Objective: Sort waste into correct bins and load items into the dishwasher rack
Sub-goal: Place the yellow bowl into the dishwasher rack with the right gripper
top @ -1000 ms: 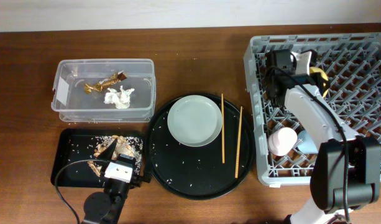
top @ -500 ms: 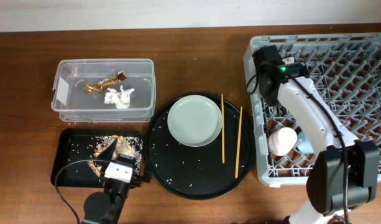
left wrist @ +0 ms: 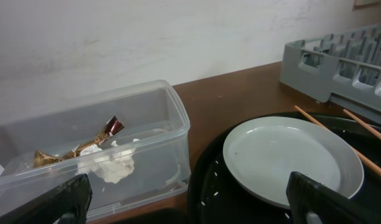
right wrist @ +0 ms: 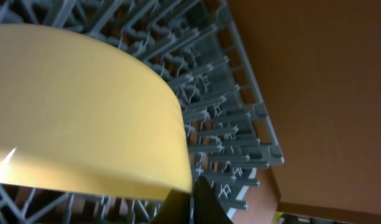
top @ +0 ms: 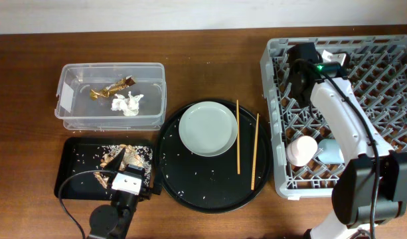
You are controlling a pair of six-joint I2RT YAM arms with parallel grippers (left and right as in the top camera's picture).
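My right gripper [top: 298,79] hangs over the far left part of the dishwasher rack [top: 389,133]. In the right wrist view it [right wrist: 190,194] is shut on the rim of the yellow bowl [right wrist: 78,106], held above the pegs; the arm hides the bowl from overhead. A pink cup [top: 301,150] and a light blue cup [top: 330,151] lie in the rack. The grey plate [top: 208,128] and two chopsticks [top: 238,136] lie on the round black tray [top: 190,182]. My left gripper [top: 127,182] is open and empty by the shallow black tray [top: 74,166].
The clear tub [top: 110,96] holds the white tissue [top: 127,103] and the gold wrapper [top: 111,87]. Food scraps [top: 123,156] and rice lie in the shallow black tray. Loose rice grains dot the round tray. The plate [left wrist: 289,158] and tub [left wrist: 91,155] show in the left wrist view.
My right arm swung left, then back right over the rack's far left corner, still holding the yellow bowl. The left arm has not moved.
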